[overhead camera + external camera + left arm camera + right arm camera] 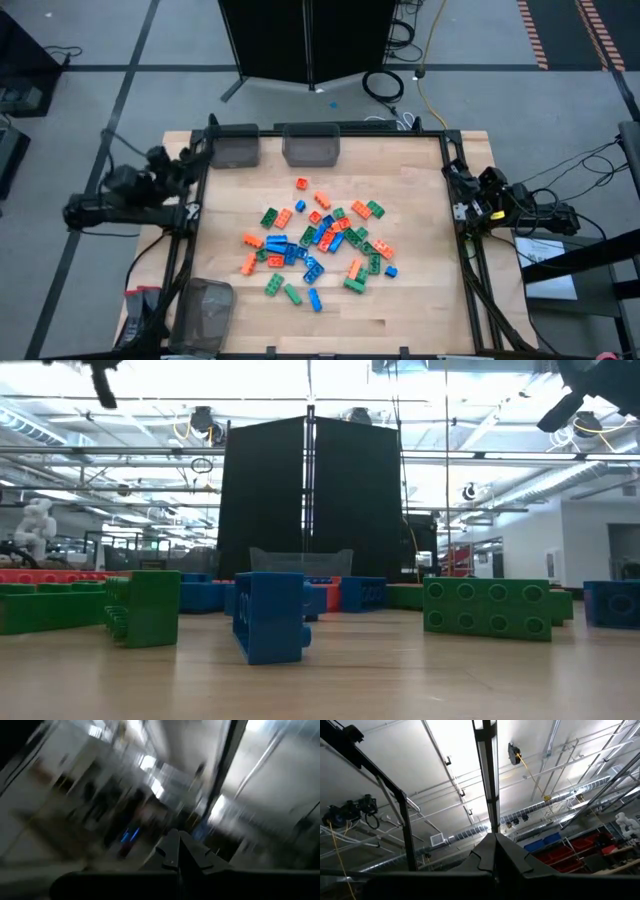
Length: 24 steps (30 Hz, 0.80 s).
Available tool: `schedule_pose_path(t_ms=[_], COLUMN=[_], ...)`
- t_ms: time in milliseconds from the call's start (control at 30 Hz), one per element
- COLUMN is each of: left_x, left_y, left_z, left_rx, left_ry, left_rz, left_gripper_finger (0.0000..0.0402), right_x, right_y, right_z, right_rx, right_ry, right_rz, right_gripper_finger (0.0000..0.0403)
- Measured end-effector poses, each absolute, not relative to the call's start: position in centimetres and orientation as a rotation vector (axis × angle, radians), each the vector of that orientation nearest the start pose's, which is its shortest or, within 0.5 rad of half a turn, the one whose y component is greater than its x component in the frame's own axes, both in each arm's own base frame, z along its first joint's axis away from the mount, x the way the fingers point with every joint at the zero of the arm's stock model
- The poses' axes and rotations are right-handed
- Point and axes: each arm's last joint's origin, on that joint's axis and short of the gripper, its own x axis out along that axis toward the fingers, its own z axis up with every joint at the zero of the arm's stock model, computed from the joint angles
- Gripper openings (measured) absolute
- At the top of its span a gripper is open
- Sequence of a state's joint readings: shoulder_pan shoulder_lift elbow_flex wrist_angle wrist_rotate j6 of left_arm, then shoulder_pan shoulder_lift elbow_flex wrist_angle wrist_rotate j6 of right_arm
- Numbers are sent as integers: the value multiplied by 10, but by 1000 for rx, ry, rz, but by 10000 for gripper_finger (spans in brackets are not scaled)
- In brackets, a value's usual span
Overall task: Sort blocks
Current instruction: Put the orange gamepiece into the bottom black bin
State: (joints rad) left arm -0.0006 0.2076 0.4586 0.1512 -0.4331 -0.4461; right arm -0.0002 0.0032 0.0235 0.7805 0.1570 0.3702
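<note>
The blocks (320,240), small studded bricks in orange, green and blue, lie loosely scattered on the middle of the wooden table (420,300). In the low view a blue block (270,615) stands nearest, with green blocks (487,607) beside it. My left gripper (178,840) is shut with nothing in it, raised over the table's left edge (185,170) and clear of the blocks. My right gripper (494,840) is shut with nothing in it, and waits at the table's right edge (465,195), pointing up at the ceiling.
Two translucent grey bins (235,148) (311,145) stand at the table's far edge, and a third bin (205,310) stands at the near left corner. A black panel (310,500) rises behind the table. Bare wood surrounds the pile on every side.
</note>
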Motion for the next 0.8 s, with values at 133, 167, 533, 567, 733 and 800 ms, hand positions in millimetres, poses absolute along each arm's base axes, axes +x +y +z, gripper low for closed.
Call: schedule_pose_path(t_ms=[133, 167, 533, 567, 733, 800], left_x=[92, 99, 153, 156, 164, 164], left_y=[12, 11, 5, 4, 1, 1], left_z=[354, 362, 333, 329, 322, 323], left_rx=[-452, -418, -226, -240, -277, -277], left_ry=[-215, -126, 814, 846, 904, 900], left_rz=[377, 375, 309, 276, 177, 176], left_gripper_finger=[0, 0, 6, 12, 59, 80], right_x=[68, 69, 88, 91, 101, 101], right_y=[-5, -4, -5, -4, -2, -2], right_z=[237, 237, 212, 207, 214, 243], right_rx=[408, 398, 533, 580, 684, 600], right_ry=[-796, -789, -480, -425, -319, -376], right_rz=[-4, -8, -37, -38, 25, 39], right_gripper_finger=[6, 6, 8, 10, 44, 64])
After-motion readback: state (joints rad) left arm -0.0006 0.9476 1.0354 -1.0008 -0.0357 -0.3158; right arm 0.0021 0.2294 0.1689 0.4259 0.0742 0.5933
